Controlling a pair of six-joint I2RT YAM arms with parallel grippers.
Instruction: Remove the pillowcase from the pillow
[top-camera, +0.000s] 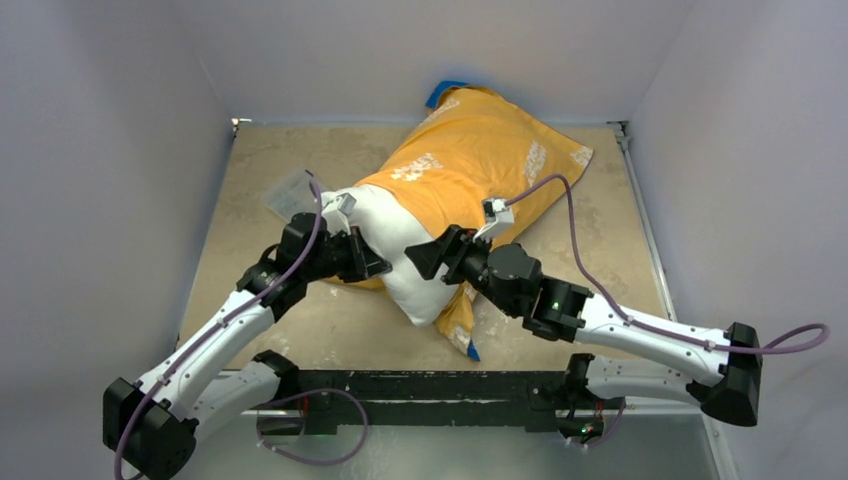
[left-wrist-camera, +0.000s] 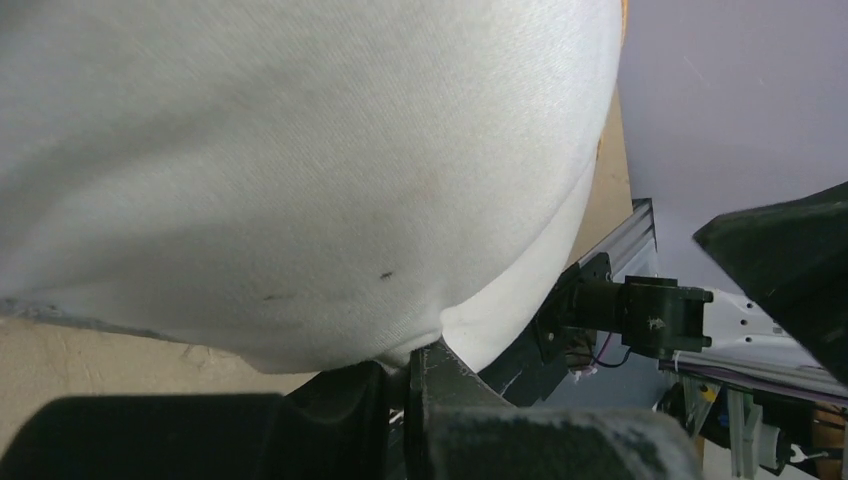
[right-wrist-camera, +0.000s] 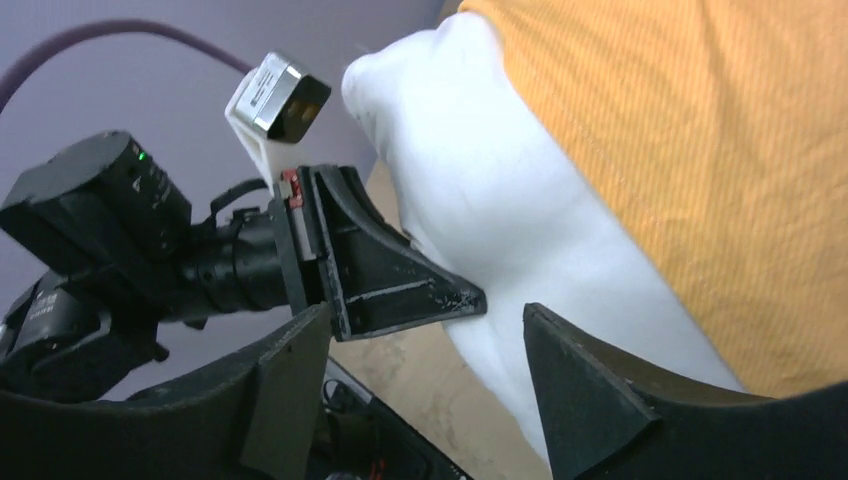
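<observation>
The orange-yellow pillowcase (top-camera: 480, 150) (right-wrist-camera: 700, 150) covers the far part of the pillow, reaching the back wall. The white pillow (top-camera: 400, 250) (left-wrist-camera: 300, 170) (right-wrist-camera: 520, 230) bulges out of its near end. My left gripper (top-camera: 375, 262) (left-wrist-camera: 410, 365) is shut on a pinch of the pillow's white fabric at its lower left edge; the right wrist view shows it as a black wedge against the pillow. My right gripper (top-camera: 420, 262) (right-wrist-camera: 425, 350) stands open just right of it, nothing between its fingers, the pillow's edge close to its right finger (right-wrist-camera: 580, 400).
A clear plastic piece (top-camera: 290, 190) lies on the tan table (top-camera: 300, 320) left of the pillow. A blue edge of the case (top-camera: 445, 92) touches the back wall. Walls enclose three sides; a metal rail (top-camera: 640, 220) runs along the right.
</observation>
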